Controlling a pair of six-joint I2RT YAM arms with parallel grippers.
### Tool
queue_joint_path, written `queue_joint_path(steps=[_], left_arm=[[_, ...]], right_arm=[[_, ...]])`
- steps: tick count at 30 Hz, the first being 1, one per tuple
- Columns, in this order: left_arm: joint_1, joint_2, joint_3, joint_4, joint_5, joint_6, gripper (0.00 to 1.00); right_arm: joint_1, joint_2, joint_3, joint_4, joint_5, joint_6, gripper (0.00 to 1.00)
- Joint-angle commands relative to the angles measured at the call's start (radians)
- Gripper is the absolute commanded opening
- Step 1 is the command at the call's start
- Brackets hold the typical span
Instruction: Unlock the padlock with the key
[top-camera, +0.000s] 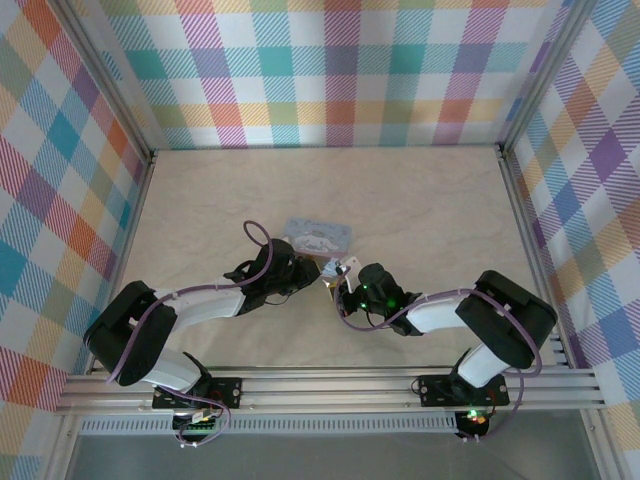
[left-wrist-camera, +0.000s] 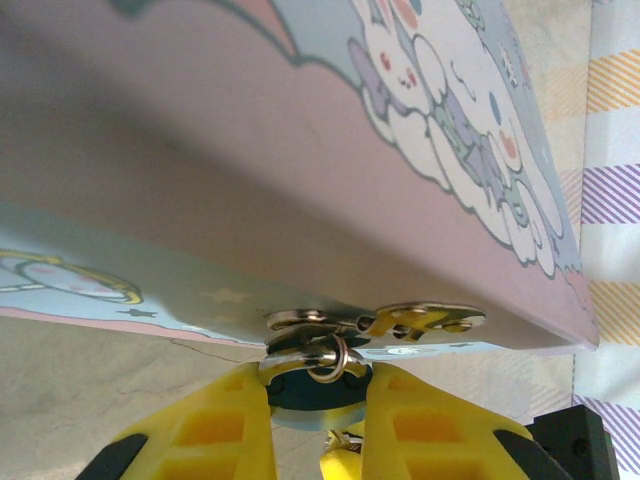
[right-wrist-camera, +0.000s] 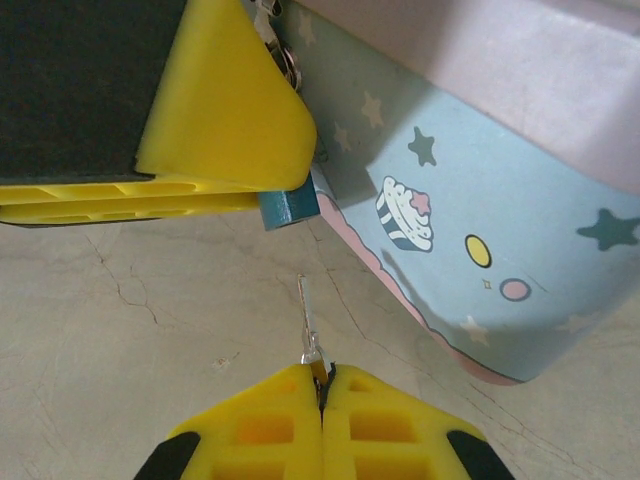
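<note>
Broadly, a beige marbled desk carries a pale blue rectangular tin printed with a white cartoon dog, lying near its middle. Both arms reach in to the tin's near side. The left pincer is pinching a tiny teal-blue padlock between its yellow fingers, right against the tin's front wall. The padlock's thin shackle touches the silvery latch there. The right pincer is pressed together on a thin silvery key. The key's tip points at the padlock, near but apart.
</note>
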Motion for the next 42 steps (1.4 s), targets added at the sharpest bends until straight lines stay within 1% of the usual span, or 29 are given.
queue_joint_path(steps=[1,42], left_arm=[[-0.005,-0.015,0.035,0.021,0.008,-0.005,0.19],[-0.006,-0.01,0.041,0.019,0.025,-0.01,0.2]], right_arm=[[0.007,0.014,0.032,0.044,-0.004,-0.004,0.0],[0.008,0.069,0.097,0.105,0.019,-0.009,0.0]])
